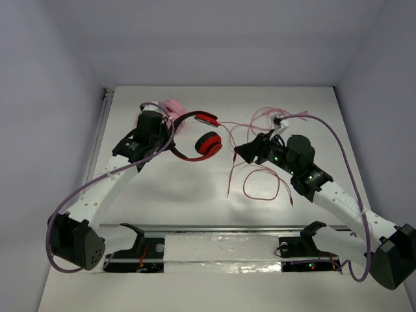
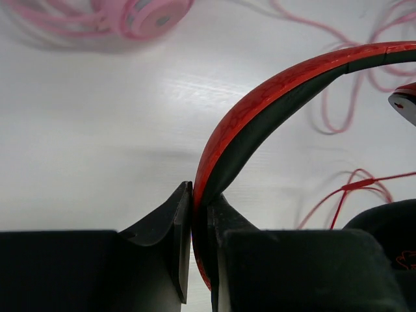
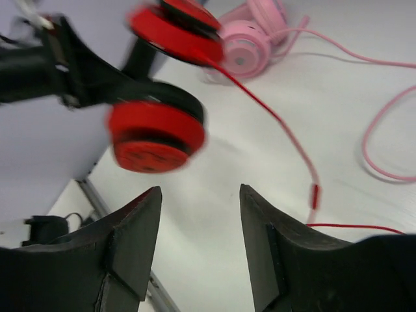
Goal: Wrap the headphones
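Note:
The red-and-black headphones (image 1: 198, 140) are held at the table's back middle, with one red ear cup (image 1: 209, 144) facing front. My left gripper (image 1: 172, 144) is shut on the headband (image 2: 273, 97), which rises from between the jaws in the left wrist view (image 2: 198, 208). The thin red cable (image 1: 260, 185) trails right and loops on the table below my right gripper (image 1: 242, 153). My right gripper (image 3: 200, 195) is open and empty, just right of the ear cups (image 3: 153, 133). The cable (image 3: 273, 117) runs past its right finger.
Pink headphones (image 1: 172, 106) lie behind the left gripper, and they also show in the left wrist view (image 2: 143, 16) and the right wrist view (image 3: 250, 39). Their pink cable (image 1: 260, 117) loops across the back right. A metal rail (image 1: 227, 229) runs along the near edge.

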`<state>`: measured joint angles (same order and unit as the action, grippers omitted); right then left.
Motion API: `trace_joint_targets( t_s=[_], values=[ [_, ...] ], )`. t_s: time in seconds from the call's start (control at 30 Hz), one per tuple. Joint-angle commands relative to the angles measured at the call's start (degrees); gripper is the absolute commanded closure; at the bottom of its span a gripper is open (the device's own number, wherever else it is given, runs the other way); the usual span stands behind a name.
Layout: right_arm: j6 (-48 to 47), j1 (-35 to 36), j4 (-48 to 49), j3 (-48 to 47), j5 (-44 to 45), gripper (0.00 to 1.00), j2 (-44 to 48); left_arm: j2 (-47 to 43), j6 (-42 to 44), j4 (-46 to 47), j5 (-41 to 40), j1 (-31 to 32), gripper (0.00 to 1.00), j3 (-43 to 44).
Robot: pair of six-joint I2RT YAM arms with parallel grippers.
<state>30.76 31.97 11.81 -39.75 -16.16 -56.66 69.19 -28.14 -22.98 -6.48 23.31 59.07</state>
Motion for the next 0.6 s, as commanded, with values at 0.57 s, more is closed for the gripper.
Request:
trace_joint_targets(
  t_s=[0.57],
  values=[
    [-5.0,0.5,2.9,-2.3,4.6,0.30,-4.6,-3.3,0.7,-0.1,23.6,-5.6,1.00,18.8]
  ],
)
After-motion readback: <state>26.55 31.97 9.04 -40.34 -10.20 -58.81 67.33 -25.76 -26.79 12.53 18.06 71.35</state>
